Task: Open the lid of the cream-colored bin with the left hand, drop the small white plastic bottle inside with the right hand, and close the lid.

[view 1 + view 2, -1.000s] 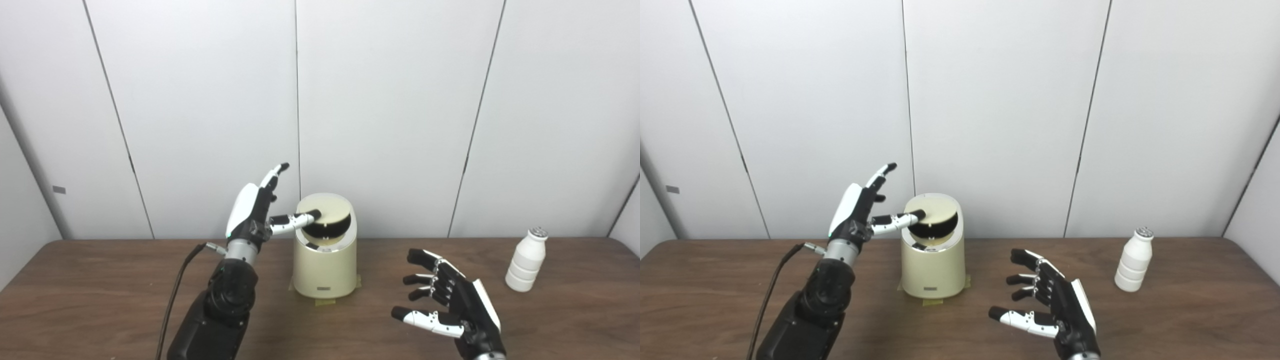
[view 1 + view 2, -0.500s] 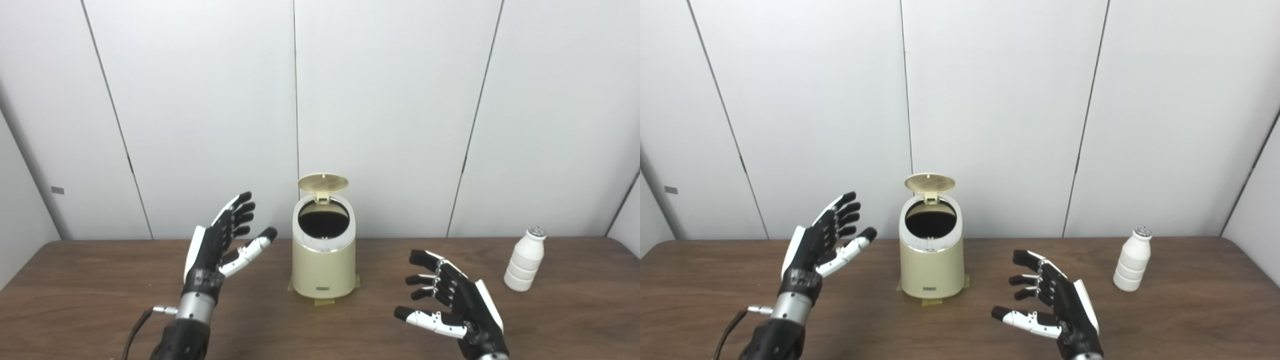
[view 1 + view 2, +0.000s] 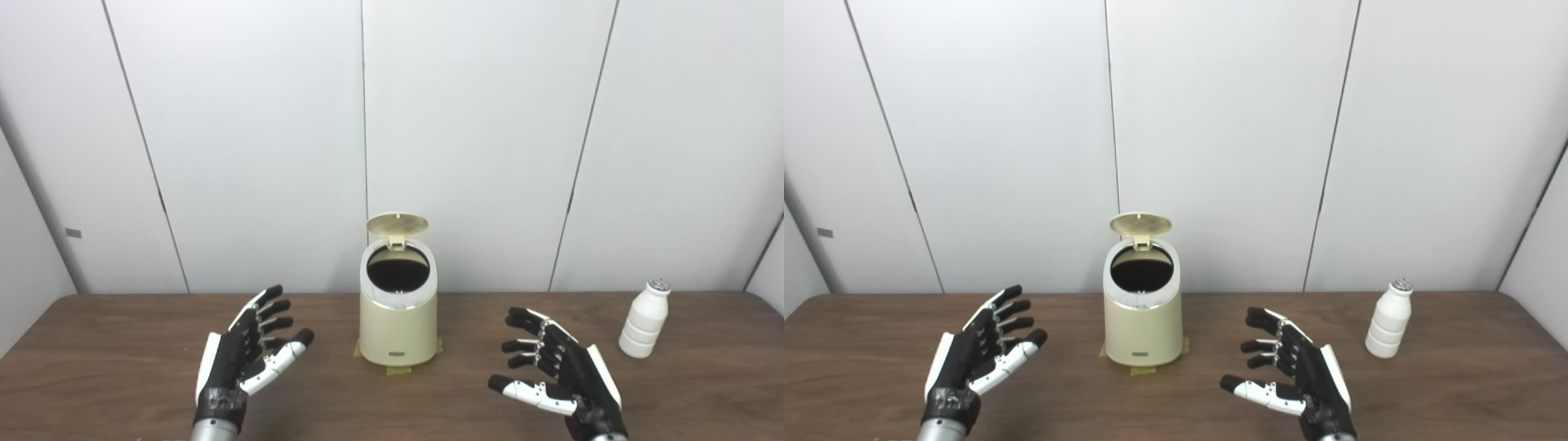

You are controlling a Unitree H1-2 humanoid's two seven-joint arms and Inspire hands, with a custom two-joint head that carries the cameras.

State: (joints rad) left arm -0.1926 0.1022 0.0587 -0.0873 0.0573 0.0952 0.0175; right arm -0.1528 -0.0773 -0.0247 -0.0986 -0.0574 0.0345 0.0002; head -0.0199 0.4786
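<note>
Lid up, bin ready to receive; bottle not yet picked up.

Lid [image 3: 397, 223] standing upright behind dark mouth of cream-colored bin [image 3: 398, 334], taped to table [image 3: 110, 361]; contents not visible. Left hand [image 3: 248, 352] spread, holding nothing, well left of bin. Right hand [image 3: 560, 373] spread, empty, between bin and small white plastic bottle [image 3: 643, 318], upright, far right.

The bin [image 3: 398, 331] interior is dark, its contents indiscernible.
</note>
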